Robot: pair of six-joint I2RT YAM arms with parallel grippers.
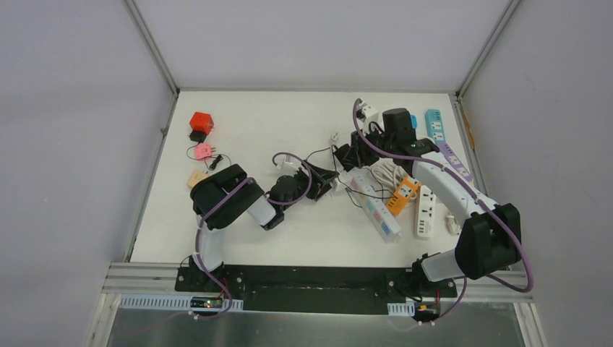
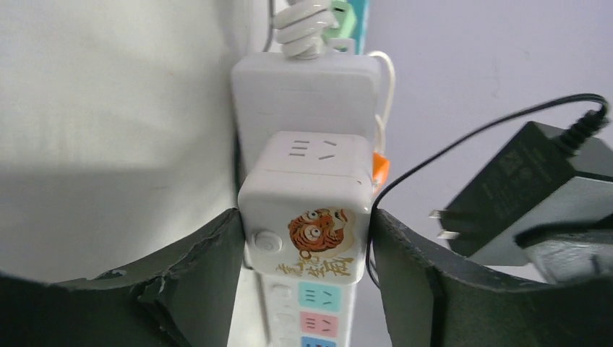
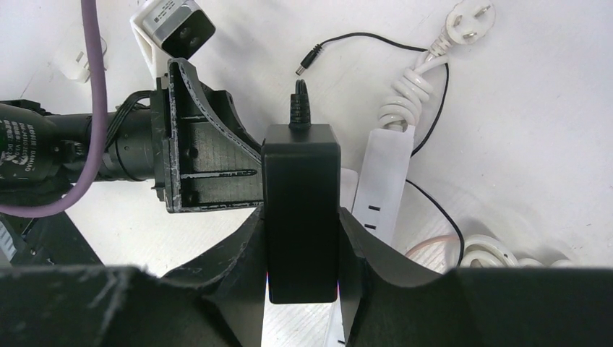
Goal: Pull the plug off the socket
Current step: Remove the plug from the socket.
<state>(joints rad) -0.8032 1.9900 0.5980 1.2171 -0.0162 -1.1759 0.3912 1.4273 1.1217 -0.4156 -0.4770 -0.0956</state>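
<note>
My left gripper (image 2: 303,224) is opening around a white cube socket (image 2: 307,181) with a tiger sticker; both fingers (image 2: 195,275) are at its sides. The cube sits over a white strip with coloured outlets (image 2: 322,318). My right gripper (image 3: 301,224) is shut on a black power adapter (image 3: 301,195), its thin black cord leading away. In the left wrist view the adapter (image 2: 528,188) hangs to the right of the cube, its two prongs bare and apart from the socket. In the top view the two grippers (image 1: 323,184) (image 1: 348,155) meet at the table's middle.
A red cube adapter (image 1: 201,123), a pink plug (image 1: 204,150) and a beige plug (image 1: 195,178) lie at the far left. White power strips (image 1: 379,210) (image 1: 425,210), an orange strip (image 1: 402,195), a teal strip (image 1: 435,124) and coiled white cords (image 3: 405,101) crowd the right.
</note>
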